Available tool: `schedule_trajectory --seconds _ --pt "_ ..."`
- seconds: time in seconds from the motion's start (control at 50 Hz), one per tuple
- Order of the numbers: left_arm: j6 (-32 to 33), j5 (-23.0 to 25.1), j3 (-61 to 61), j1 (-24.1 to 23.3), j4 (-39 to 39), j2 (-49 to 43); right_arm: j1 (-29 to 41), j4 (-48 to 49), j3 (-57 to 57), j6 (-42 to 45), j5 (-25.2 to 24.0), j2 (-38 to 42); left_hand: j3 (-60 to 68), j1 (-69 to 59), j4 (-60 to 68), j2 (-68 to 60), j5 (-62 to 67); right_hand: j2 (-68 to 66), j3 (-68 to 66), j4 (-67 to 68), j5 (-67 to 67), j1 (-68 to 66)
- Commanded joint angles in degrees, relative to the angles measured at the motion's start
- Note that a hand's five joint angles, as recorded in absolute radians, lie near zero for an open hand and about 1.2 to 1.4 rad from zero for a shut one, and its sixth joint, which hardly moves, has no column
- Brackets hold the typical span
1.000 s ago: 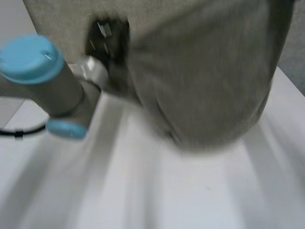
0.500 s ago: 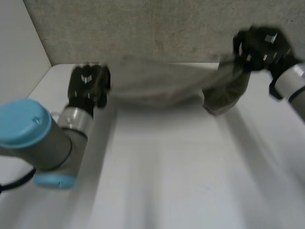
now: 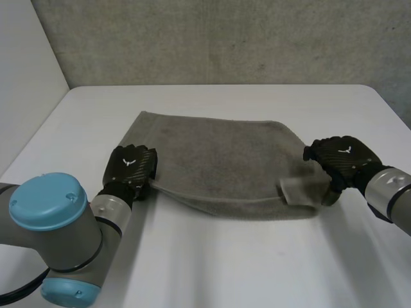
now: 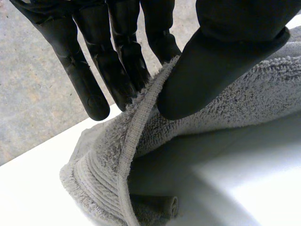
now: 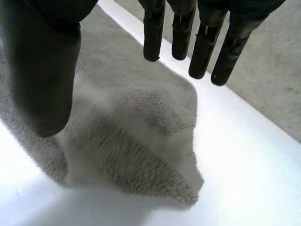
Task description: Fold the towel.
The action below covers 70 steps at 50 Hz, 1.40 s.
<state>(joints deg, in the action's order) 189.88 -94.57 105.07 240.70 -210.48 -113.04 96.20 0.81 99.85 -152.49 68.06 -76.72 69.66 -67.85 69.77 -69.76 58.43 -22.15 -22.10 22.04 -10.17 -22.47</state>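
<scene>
**Towel laid down, right hand off**

A moment ago the towel (image 3: pixel 218 160) hung between both raised hands. Now it lies across the middle of the table (image 3: pixel 257 269), toward the far edge, apparently spread in a single layer, so no fold is likely done yet. The left wrist view shows the left hand (image 3: pixel 131 165) pinching the towel's edge between thumb and fingers. The right wrist view shows the right hand (image 3: pixel 340 157) above the towel's right end, fingers straight, holding nothing.
</scene>
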Motion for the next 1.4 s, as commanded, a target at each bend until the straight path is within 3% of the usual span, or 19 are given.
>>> schedule_trajectory --seconds 0.02,0.16,0.3,0.44,0.66,0.78,0.82,0.84,0.86,0.88,0.92,1.02,1.1,1.14,1.16,1.18,1.2,1.32,1.4 --pt "-0.04 -0.09 0.31 0.03 -0.11 -0.16 -0.22 1.92 2.90 2.02 -2.94 -6.95 10.34 -12.15 10.23 -10.24 11.57 4.84 4.78 -4.73 2.85 5.16" --pt "-0.04 -0.09 0.49 0.12 -0.19 0.10 0.74 1.57 2.72 11.23 -8.38 -10.90 10.34 -12.15 10.23 -10.24 11.57 3.66 3.61 -3.55 1.68 3.98" --pt "-0.04 -0.09 0.58 0.12 -0.11 0.28 7.07 -2.92 -0.27 21.35 -8.12 -6.25 10.34 -12.15 10.23 -10.24 11.57 2.98 2.93 -2.87 1.00 3.31" --pt "-0.04 -0.09 0.66 0.12 -0.11 0.28 12.00 -8.80 -5.71 34.69 -3.12 5.52 10.34 -12.15 10.23 -10.24 11.57 2.31 2.26 -2.20 0.33 2.63" --pt "-0.04 -0.09 1.01 0.21 -0.11 0.37 12.26 -7.14 -9.32 39.72 2.60 14.76 10.34 -12.15 10.23 -10.24 11.57 -1.05 -1.11 1.16 -3.04 -0.73" --pt "-0.04 -0.09 1.10 0.38 -0.20 0.63 12.08 -3.18 -9.85 39.64 7.61 16.43 10.34 -12.15 10.23 -10.24 11.57 -11.82 -11.87 11.93 -13.80 -11.50" --pt "-0.04 -0.09 1.19 0.47 -0.11 0.72 11.30 -2.48 -9.32 39.55 9.89 16.43 10.34 -12.15 10.23 -10.24 11.57 -24.03 -24.09 24.14 -26.02 -23.71" --pt "-0.04 -0.09 1.28 0.56 -0.19 0.80 11.29 -2.48 -9.32 39.55 9.90 16.43 10.34 -12.15 10.23 -10.24 11.57 -24.10 -24.15 24.21 -26.08 -23.78" --pt "-0.04 -0.09 1.28 0.64 -0.20 0.80 11.12 -2.39 -8.80 39.55 10.85 16.08 10.34 -12.15 10.23 -10.24 11.57 -34.26 -34.31 34.37 -36.24 -33.94" --pt "-0.04 -0.09 1.28 0.64 -0.20 0.80 11.12 -2.39 -8.79 39.55 10.86 16.08 10.34 -12.15 10.23 -10.24 11.57 -34.36 -34.41 34.47 -36.34 -34.04" --pt "-0.04 -0.09 1.28 0.73 -0.11 0.80 10.94 -2.48 -7.22 39.55 11.83 14.59 10.34 -12.15 10.23 -10.24 11.57 -45.93 -45.99 46.04 -47.92 -45.61" --pt "-0.04 -0.09 1.28 0.64 -0.11 0.89 7.36 -2.39 -3.09 39.55 11.83 6.96 10.34 -12.15 10.23 -10.24 11.57 -51.01 -51.06 51.12 -52.99 -50.69" --pt "-0.04 0.00 1.37 0.56 -0.11 0.89 2.33 -2.56 -0.44 39.37 11.30 3.16 10.34 -12.15 10.23 -10.24 11.57 -49.67 -49.72 49.78 -51.65 -49.35" --pt "-0.04 0.00 1.37 0.47 -0.11 0.98 -0.30 -2.56 1.57 38.67 10.87 0.71 10.34 -12.15 10.23 -10.24 11.57 -34.64 -34.70 34.75 -36.63 -34.32" --pt "-0.04 0.00 1.37 0.47 -0.11 0.98 -0.31 -2.56 1.58 38.67 10.86 0.70 10.34 -12.15 10.23 -10.24 11.57 -34.53 -34.58 34.64 -36.51 -34.21" --pt "-0.04 0.00 1.45 0.47 -0.11 0.98 -0.74 -2.56 2.54 38.06 10.60 -0.17 10.34 -12.15 10.23 -10.24 11.57 -12.54 -12.60 12.65 -14.53 -12.22" --pt "-0.04 0.00 1.45 0.47 -0.11 0.98 -0.92 -2.56 3.50 37.27 10.34 -0.62 10.34 -12.15 10.23 -10.24 11.57 1.16 1.11 -1.05 -0.82 1.48" --pt "-0.04 0.00 1.63 0.38 -0.11 1.16 -0.75 -2.65 4.48 33.04 9.72 -0.45 10.34 -12.15 10.23 -10.24 11.57 3.49 3.43 -3.38 1.50 3.81" --pt "-0.04 0.00 1.72 0.29 -0.11 1.33 -0.92 -2.65 4.48 25.34 7.45 -0.01 10.34 -12.15 10.23 -10.24 11.57 2.32 2.26 -2.21 0.33 2.64"
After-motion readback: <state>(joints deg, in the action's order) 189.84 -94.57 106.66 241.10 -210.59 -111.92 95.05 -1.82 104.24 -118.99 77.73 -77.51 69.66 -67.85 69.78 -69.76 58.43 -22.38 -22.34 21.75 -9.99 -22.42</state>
